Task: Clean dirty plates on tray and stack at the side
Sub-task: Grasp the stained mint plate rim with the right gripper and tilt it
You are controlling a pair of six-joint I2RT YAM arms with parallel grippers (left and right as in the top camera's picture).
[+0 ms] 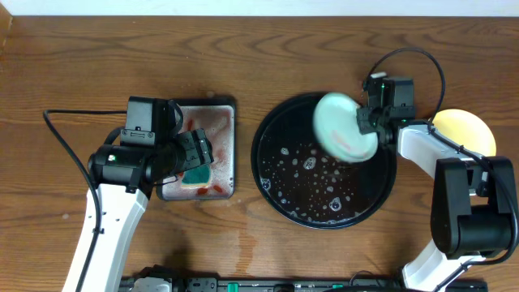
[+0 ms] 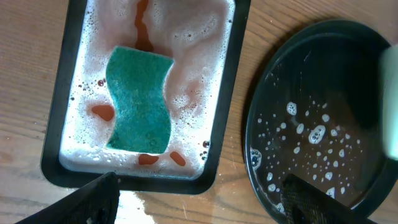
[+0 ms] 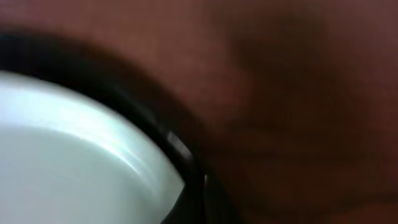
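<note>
My right gripper (image 1: 366,120) is shut on the edge of a pale blue-white plate (image 1: 342,126) and holds it tilted above the back of the large round black tray (image 1: 258,158). The plate shows a faint red streak. The right wrist view is blurred, with the plate (image 3: 74,155) filling its left side. The tray (image 2: 323,81) holds only soap suds. A pale yellow plate (image 1: 466,130) lies on the table to the right, partly behind my right arm. My left gripper (image 1: 199,150) is open and empty (image 2: 199,183) above the small foam tray. A third plate is not visible.
A small rectangular black-rimmed tray (image 1: 229,105) with pinkish foam and red sauce blobs sits left of the round tray, seen also in the left wrist view (image 2: 227,124). A teal sponge (image 2: 140,102) lies in it. A black cable (image 1: 61,130) runs across the left of the table.
</note>
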